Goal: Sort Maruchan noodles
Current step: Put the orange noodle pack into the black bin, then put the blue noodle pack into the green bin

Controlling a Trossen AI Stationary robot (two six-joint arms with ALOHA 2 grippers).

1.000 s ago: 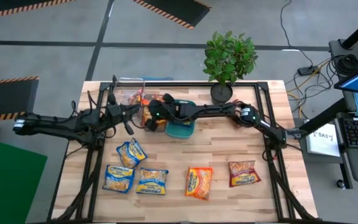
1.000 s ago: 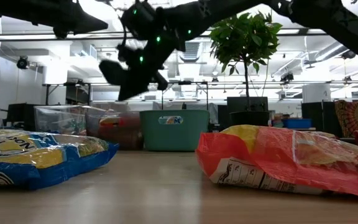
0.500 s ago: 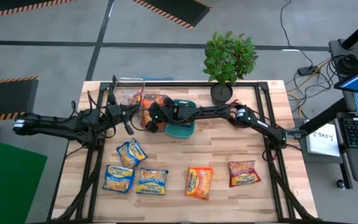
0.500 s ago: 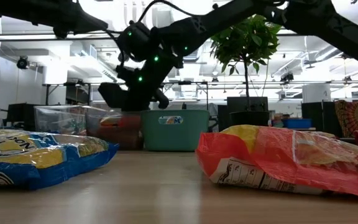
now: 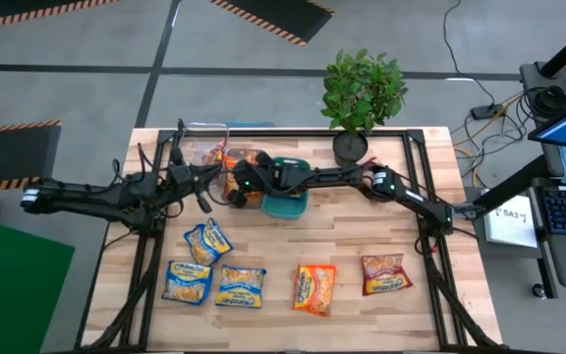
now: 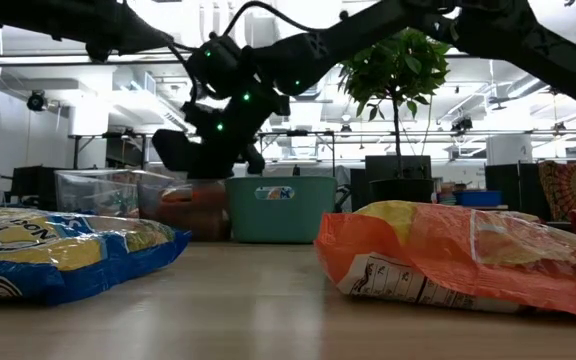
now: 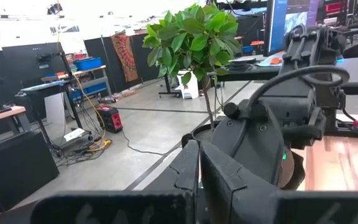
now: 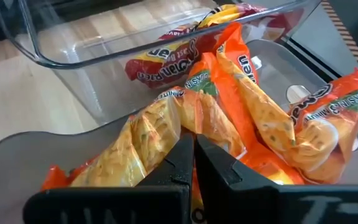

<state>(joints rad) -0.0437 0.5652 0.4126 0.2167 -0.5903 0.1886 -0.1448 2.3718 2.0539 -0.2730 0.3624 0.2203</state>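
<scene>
Loose noodle packets on table, lower centre of the high view: three blue-and-yellow [image 5: 208, 241] [image 5: 188, 281] [image 5: 241, 286], one orange [image 5: 314, 288], one red [image 5: 385, 273]. More orange packets [image 8: 229, 118] in grey bin [image 8: 17, 155]. Right gripper [image 5: 236, 194] closed, empty, over that bin. Left gripper [image 5: 204, 202] closed, centre left.

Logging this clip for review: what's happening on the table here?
The right gripper, shut and empty, hovers over the grey bin of orange noodle packets at the table's back. The left gripper, also shut, waits nearby. Five packets lie unsorted in front: three blue-and-yellow, one orange, one red.
</scene>
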